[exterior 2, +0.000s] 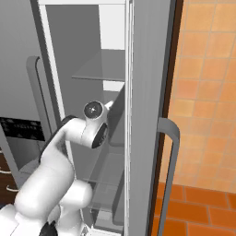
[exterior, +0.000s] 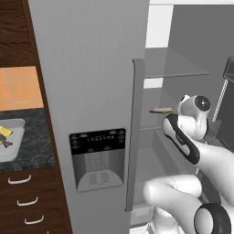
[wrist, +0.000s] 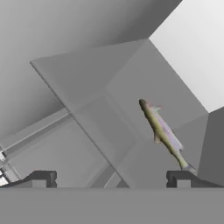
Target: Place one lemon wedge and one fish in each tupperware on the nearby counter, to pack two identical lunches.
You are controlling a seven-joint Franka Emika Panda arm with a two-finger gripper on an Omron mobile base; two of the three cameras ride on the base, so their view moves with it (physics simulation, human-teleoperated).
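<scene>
The tupperware (exterior: 10,142) on the desk (exterior: 34,146) is cut off by the left edge of the left base view, so only its right end shows, with a lemon wedge (exterior: 5,131) and a dark bit beside it too small to name. The fish (exterior: 160,110) on the fridge shelf (exterior: 176,68) is partly hidden there behind the arm's wrist; most of its length shows. In the right base view the hand sits behind the open fridge door's (exterior 2: 143,115) edge, and the fingers can't be made out. In the hand view only the tops of the fingertips (wrist: 39,178) show at the bottom.
</scene>
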